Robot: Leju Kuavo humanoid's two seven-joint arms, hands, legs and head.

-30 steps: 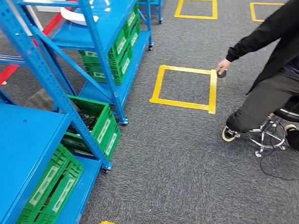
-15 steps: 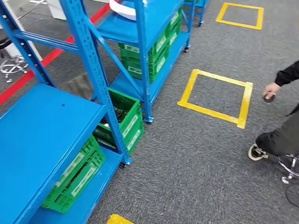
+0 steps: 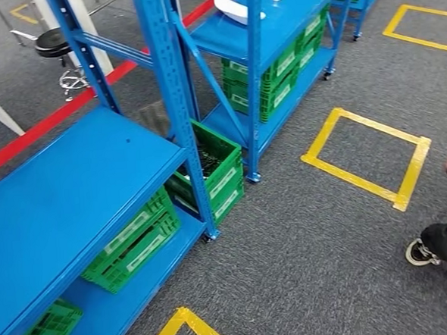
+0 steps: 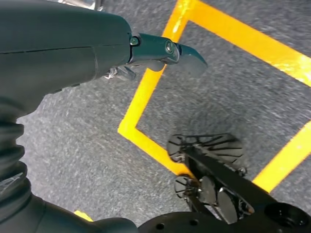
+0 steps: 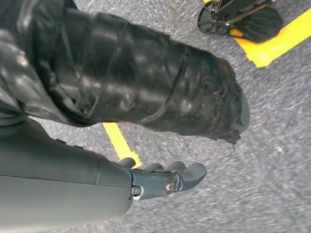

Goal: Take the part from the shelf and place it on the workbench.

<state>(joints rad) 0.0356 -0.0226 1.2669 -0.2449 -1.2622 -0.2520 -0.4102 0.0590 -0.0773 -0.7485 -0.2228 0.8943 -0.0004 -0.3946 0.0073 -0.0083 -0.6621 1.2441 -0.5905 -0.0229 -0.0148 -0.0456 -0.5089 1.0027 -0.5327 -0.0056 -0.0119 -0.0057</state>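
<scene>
Robot hand (image 4: 161, 56) hangs empty; several green crates (image 3: 211, 170) under shelves (image 3: 68, 200).

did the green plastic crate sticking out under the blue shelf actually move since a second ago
No. The green plastic crate sits beside the same blue steel upright as before; it lies further right in the head view, as does the yellow tape square, so the camera turned.

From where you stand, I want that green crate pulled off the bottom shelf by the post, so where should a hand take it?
Grip the green crate by its top rim on the aisle-facing long side, coming from the carpet: that side juts past the shelf edge, while the blue post blocks the left corner.
</scene>
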